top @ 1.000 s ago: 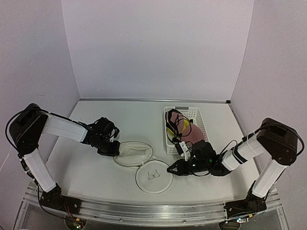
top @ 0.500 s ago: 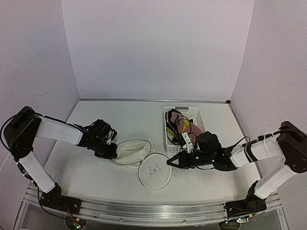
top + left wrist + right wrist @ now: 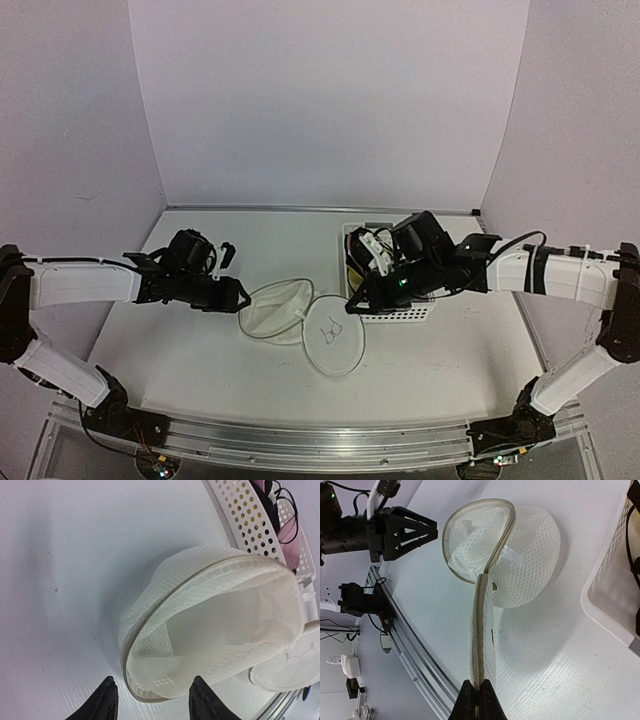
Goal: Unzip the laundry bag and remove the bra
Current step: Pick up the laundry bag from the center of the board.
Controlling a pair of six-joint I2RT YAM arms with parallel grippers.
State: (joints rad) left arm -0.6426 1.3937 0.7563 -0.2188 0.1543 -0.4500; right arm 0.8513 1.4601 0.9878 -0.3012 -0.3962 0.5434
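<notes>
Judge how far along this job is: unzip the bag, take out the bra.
Done: the bag lies unzipped and gaping, and looks empty inside. The bra sits in the basket.
In hand: the right pincer is shut on the bag's zip edge. The left pincer stands open, just off the bag.
Left: seemingly only releasing that edge.

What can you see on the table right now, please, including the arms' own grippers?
round white mesh drum-shaped laundry bag: one, white, table centre, unzipped, its lid with the black bra drawing flapped toward the near edge
rectangular perforated plastic basket: one, white, right of the bag
soft fabric bra: one, pink with black straps, inside the basket
table: one, white, under everything
left gripper: one, black, open, just left of the bag
right gripper: one, black, shut on the bag's zipper rim
</notes>
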